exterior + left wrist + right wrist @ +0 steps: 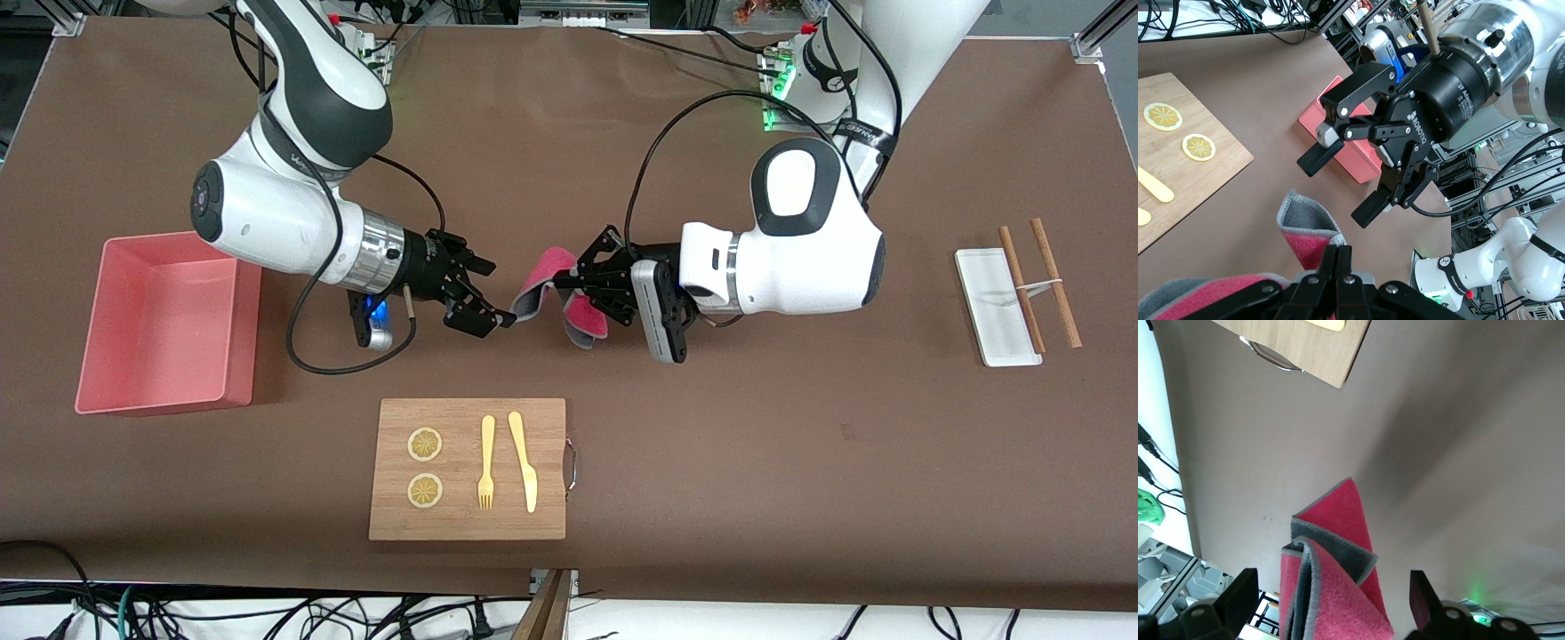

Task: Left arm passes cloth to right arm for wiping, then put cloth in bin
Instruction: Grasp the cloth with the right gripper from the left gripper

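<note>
The brown table (711, 427) carries, toward the right arm's end, a pink rectangular plastic bin (164, 324); nearer the front camera lies a wooden board (468, 468) with lemon slices, fork and knife, seen whole only in the front view. Over the table's middle, the left gripper (573, 283) is clamped shut on the crimson-pink cloth with grey underside (556, 289), which hangs folded from it. The left wrist view alone shows the right gripper (1338, 183) head-on, jaws spread wide and holding nothing. In the right wrist view the cloth's (1331, 587) free end lies between those black fingers (1421, 597), touching neither.
</note>
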Tool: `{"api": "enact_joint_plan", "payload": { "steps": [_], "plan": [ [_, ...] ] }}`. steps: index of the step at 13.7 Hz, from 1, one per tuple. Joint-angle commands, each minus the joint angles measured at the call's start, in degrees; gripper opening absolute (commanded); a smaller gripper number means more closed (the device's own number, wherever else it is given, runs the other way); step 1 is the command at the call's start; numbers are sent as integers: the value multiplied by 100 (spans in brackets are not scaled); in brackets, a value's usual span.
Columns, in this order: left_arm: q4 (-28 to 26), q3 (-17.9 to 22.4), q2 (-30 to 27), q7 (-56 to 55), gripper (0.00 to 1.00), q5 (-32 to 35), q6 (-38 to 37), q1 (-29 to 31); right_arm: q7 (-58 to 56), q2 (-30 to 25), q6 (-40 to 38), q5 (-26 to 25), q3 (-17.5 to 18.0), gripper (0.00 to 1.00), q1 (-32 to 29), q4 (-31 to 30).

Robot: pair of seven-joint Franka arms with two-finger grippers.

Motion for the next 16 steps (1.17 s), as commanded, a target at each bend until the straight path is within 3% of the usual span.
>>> {"api": "enact_joint_plan", "payload": {
  "steps": [1, 5, 7, 8, 15, 16],
  "plan": [
    [144, 46, 71, 51, 0, -88, 46, -79, -98, 64, 61, 69, 36, 100, 55, -6],
    [144, 46, 80, 50, 0, -88, 55, -80, -80, 161, 140, 69, 36, 97, 187, -6],
    [135, 46, 80, 51, 0, -79, 55, -80, -115, 188, 140, 60, 36, 24, 223, -6],
    [144, 46, 80, 51, 0, -88, 55, -80, -141, 214, 140, 69, 45, 0, 231, 3],
    [144, 46, 71, 42, 3, -79, 55, -71, -150, 223, 140, 86, 80, 0, 231, 38],
    [144, 72, 53, 85, 99, -53, 72, -53, -142, 223, 140, 86, 80, 0, 231, 38]
  ]
}}
